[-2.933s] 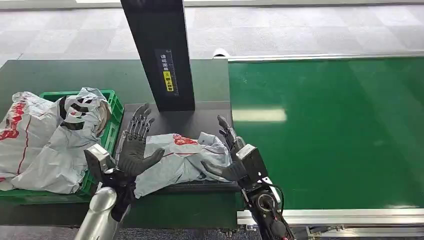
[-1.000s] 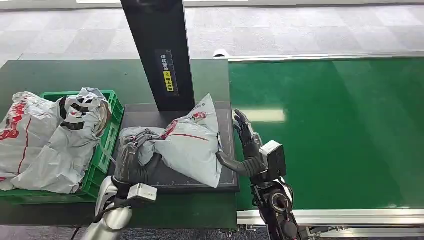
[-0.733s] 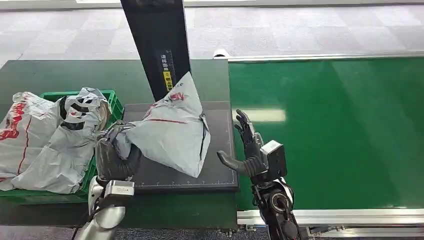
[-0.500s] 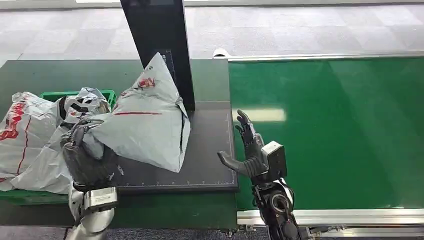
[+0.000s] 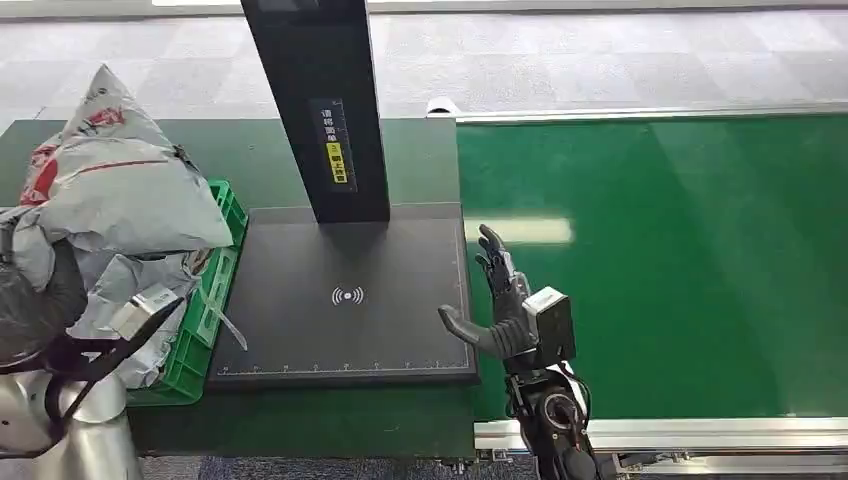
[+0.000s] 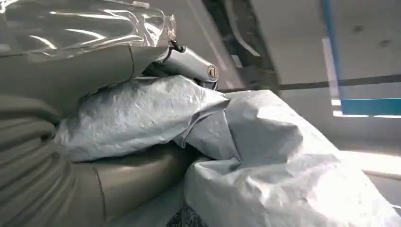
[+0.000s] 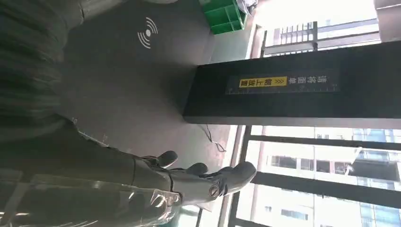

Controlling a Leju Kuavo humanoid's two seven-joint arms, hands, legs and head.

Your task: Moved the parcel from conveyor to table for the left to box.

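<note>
The left hand (image 5: 35, 295) is clamped around one end of the crumpled grey plastic mailer parcel with red print (image 5: 120, 185), holding it up over the green plastic crate (image 5: 215, 300) at the left side of the table (image 5: 420, 160). The parcel's peak points upward and its bulk hangs above other grey bags (image 5: 135, 290) already stuffed in the crate. From the left wrist camera, the thick grey thumb (image 6: 137, 177) presses into the wrinkled grey film of the parcel (image 6: 265, 156).

The right hand (image 5: 500, 300) stands upright at the right edge of the flat black scanner pad with a white wireless mark (image 5: 345, 300), fingers (image 5: 495, 262) spread and holding nothing. A tall black post with a yellow label (image 5: 325, 110) rises from the pad's far side. The shiny green conveyor belt (image 5: 660, 260) stretches away to the right.
</note>
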